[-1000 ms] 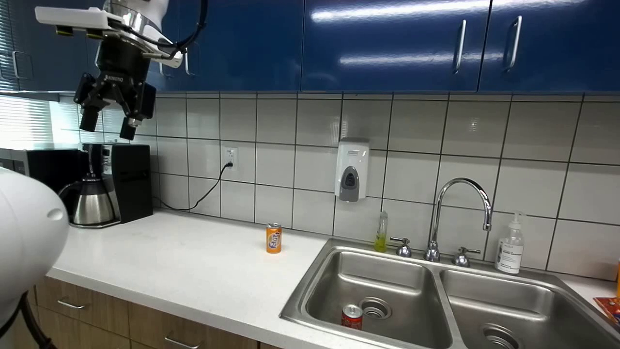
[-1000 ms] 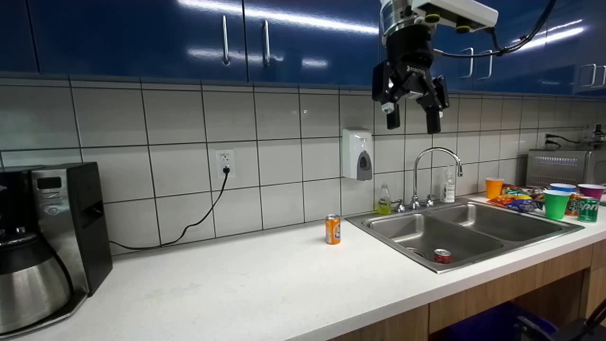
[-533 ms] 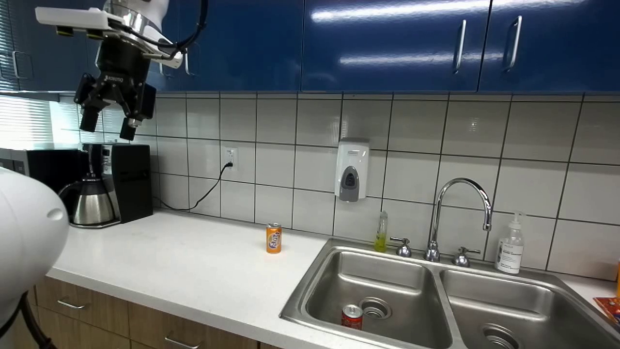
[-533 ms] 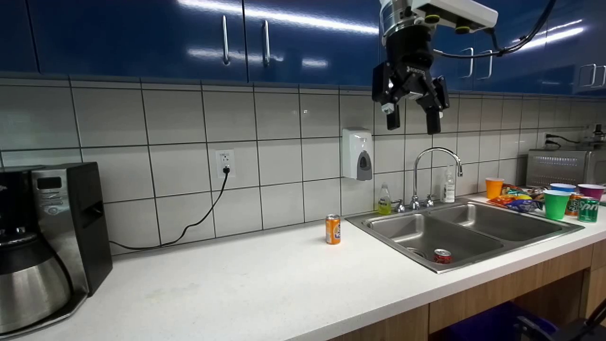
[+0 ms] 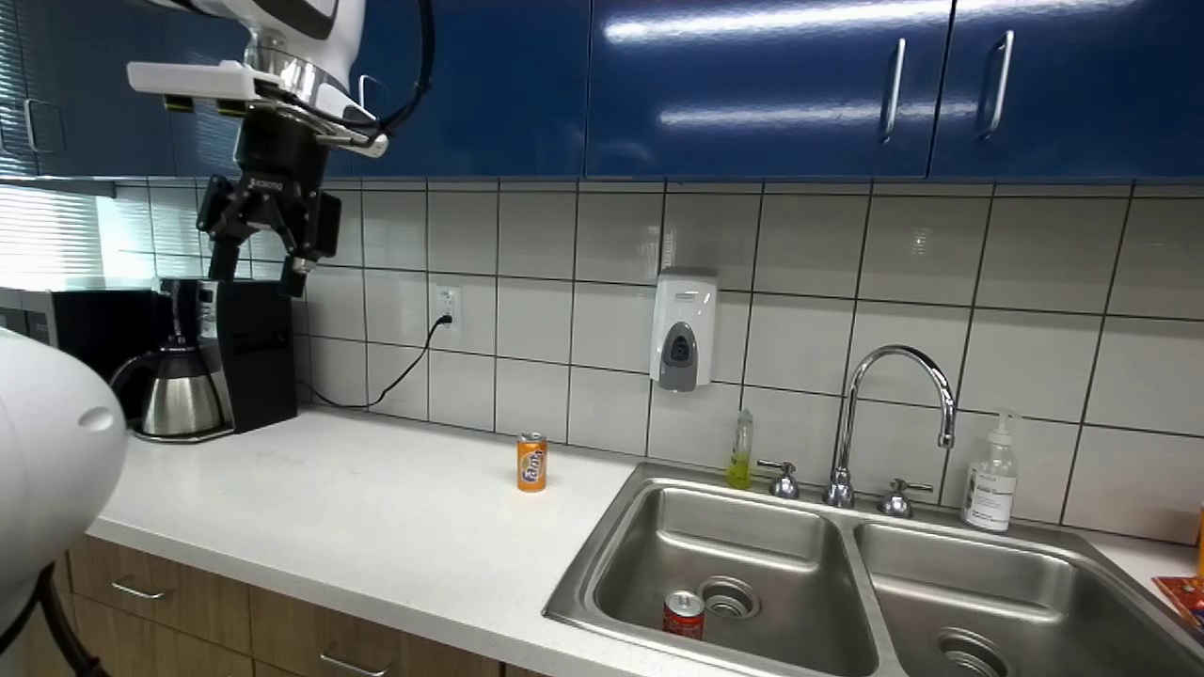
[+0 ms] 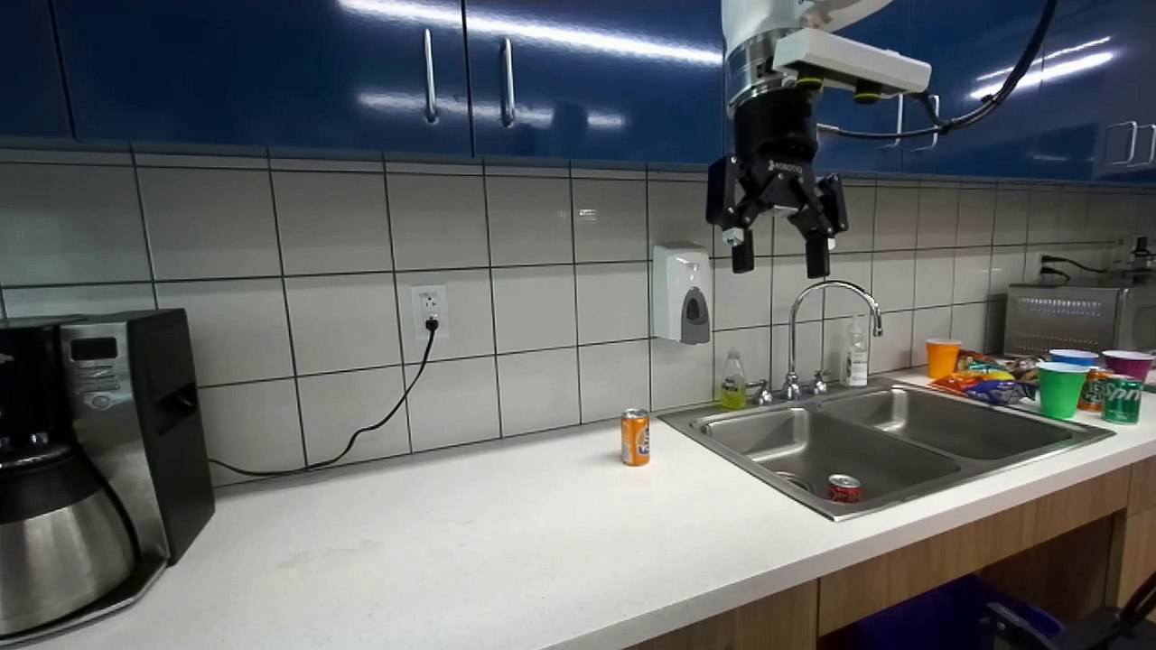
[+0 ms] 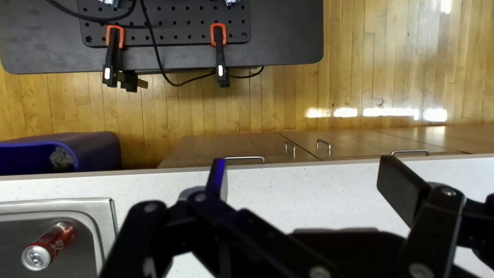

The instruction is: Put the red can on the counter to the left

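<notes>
The red can (image 5: 684, 617) with a silvery top stands in a basin of the steel sink (image 5: 597, 555). It also shows in an exterior view (image 6: 844, 489), where the sink's front rim hides its lower part, and at the lower left of the wrist view (image 7: 50, 243). The white counter (image 5: 376, 508) extends from the sink to the coffee maker; it also shows in an exterior view (image 6: 470, 542). My gripper (image 5: 259, 273) is open and empty, high above the counter. It also shows in an exterior view (image 6: 780, 262) and in the wrist view (image 7: 305, 181), with white counter between its fingers.
An orange can (image 6: 636, 438) stands on the counter near the sink. A coffee maker (image 6: 135, 433) stands at the counter's end. The faucet (image 5: 851, 423) rises behind the sink. Cups (image 6: 1060, 390), cans and snack bags are beyond the sink. Blue cabinets (image 5: 752, 85) hang above.
My gripper stays still between the two earlier moments, then has moved lower, toward the right in one exterior view and slightly left in the other. It stays open. The cans have not moved.
</notes>
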